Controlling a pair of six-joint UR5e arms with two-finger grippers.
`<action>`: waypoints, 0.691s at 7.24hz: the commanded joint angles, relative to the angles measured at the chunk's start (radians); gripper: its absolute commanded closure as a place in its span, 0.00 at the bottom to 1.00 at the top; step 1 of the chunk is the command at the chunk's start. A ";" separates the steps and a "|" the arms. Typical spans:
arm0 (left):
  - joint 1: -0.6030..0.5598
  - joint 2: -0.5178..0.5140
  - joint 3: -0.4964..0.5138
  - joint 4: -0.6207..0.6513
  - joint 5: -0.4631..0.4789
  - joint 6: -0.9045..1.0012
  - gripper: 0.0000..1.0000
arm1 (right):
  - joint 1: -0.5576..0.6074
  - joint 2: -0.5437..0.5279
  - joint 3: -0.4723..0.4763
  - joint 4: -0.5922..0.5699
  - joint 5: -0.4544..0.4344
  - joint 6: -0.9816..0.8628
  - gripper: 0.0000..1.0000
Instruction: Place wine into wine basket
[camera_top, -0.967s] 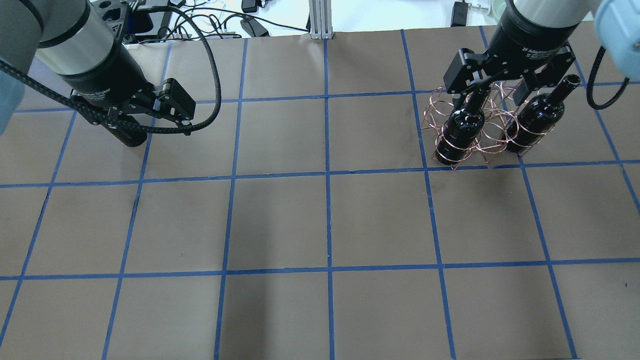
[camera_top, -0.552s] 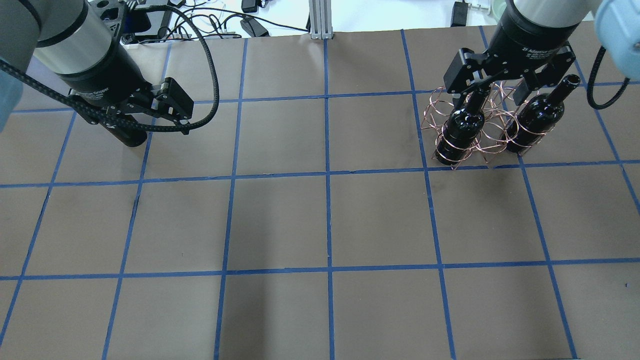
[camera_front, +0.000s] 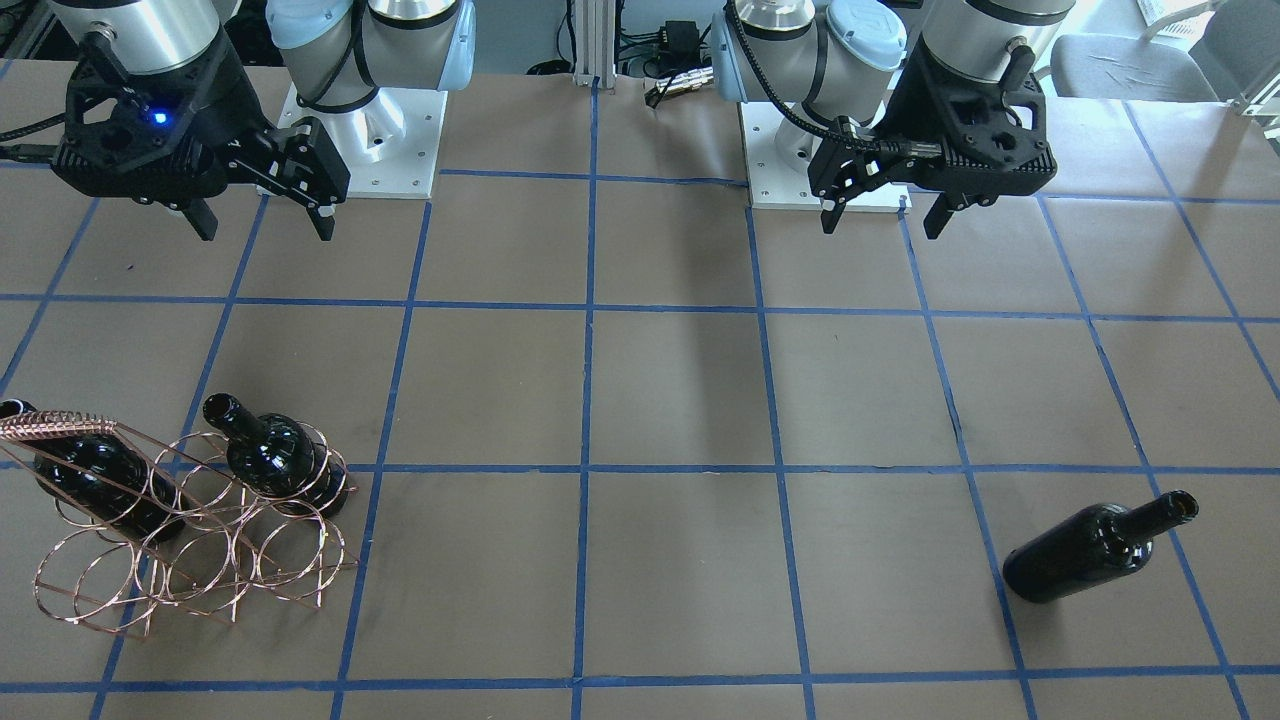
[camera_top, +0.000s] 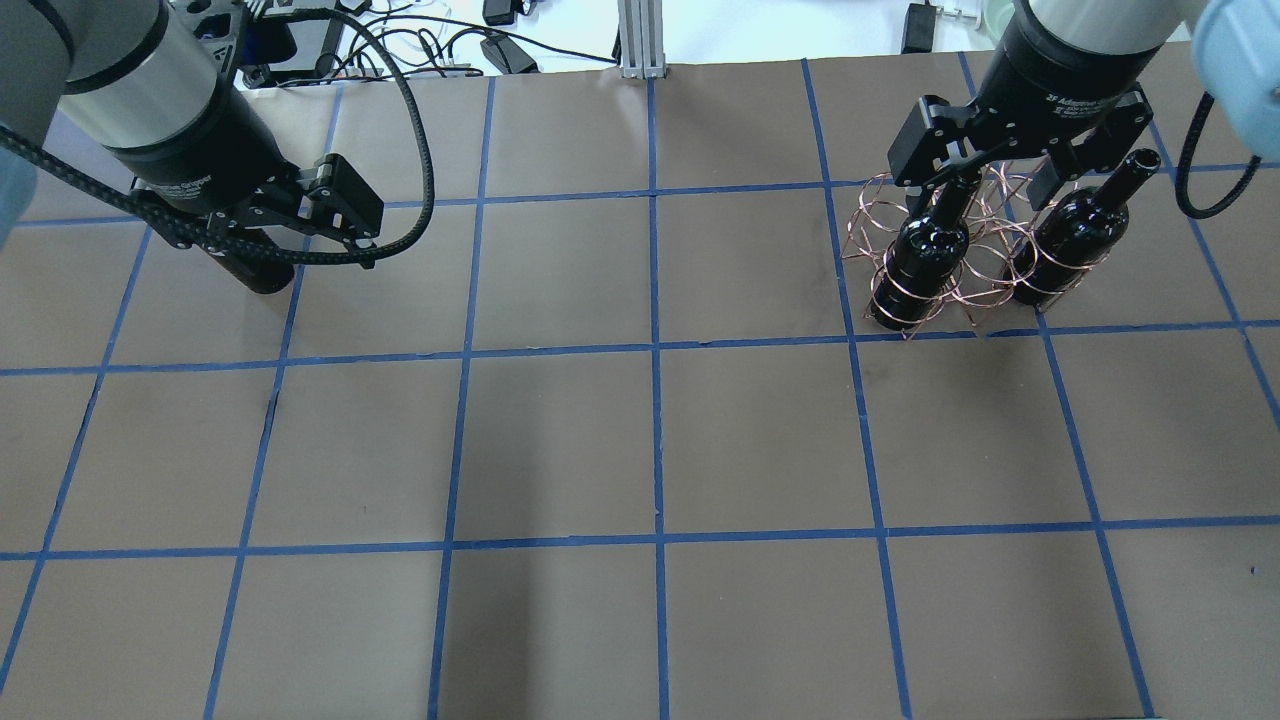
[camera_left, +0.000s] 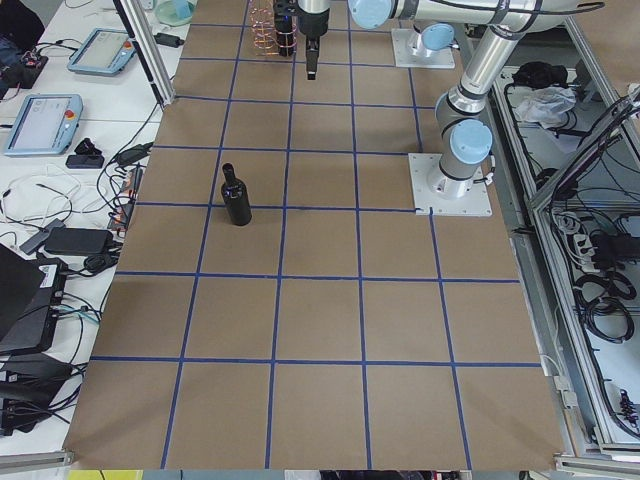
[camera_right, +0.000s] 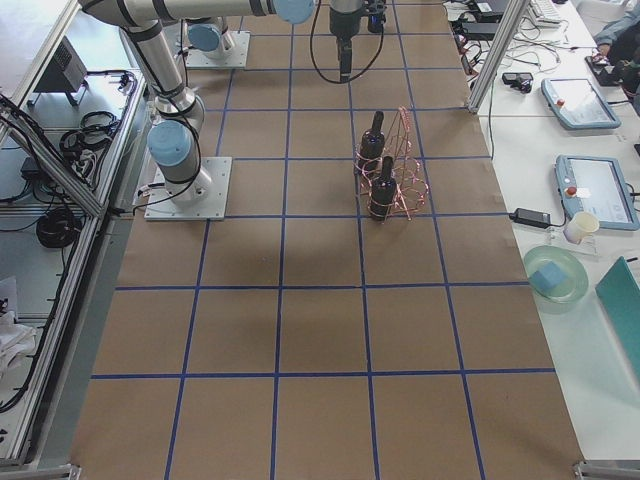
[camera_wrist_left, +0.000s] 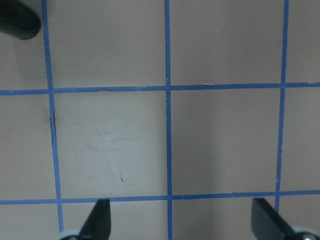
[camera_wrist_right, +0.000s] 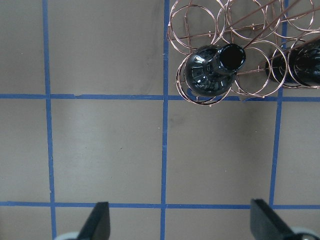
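Observation:
The wine (camera_front: 1100, 548) is a dark, unlabelled bottle that stands free on the table; the exterior left view (camera_left: 236, 197) shows it upright. In the overhead view its base (camera_top: 250, 272) peeks out from under my left gripper (camera_top: 272, 238). That gripper (camera_front: 880, 225) is open, empty and high above the table, and the bottle sits at the top left corner of its wrist view (camera_wrist_left: 17, 20). The copper wire wine basket (camera_front: 190, 560) stands under my right gripper (camera_front: 265, 225) (camera_wrist_right: 180, 222), which is open and empty above it.
Two other dark bottles (camera_front: 275, 455) (camera_front: 90, 480) stand upright in rings of the basket (camera_top: 985, 290). One of them shows mouth-up in the right wrist view (camera_wrist_right: 215, 67). Brown paper with a blue tape grid (camera_top: 655, 350) covers the table.
My left gripper has stayed in place over the wine. The right gripper, the basket and the bottles have not moved.

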 joint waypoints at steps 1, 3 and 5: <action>0.017 -0.007 0.012 0.010 -0.002 0.026 0.00 | 0.000 -0.002 0.000 0.000 -0.001 0.001 0.00; 0.139 -0.062 0.050 0.046 -0.011 0.096 0.00 | 0.000 0.000 0.000 0.002 0.001 -0.001 0.00; 0.216 -0.145 0.145 0.048 0.001 0.243 0.00 | 0.000 0.003 0.002 0.002 -0.001 -0.001 0.00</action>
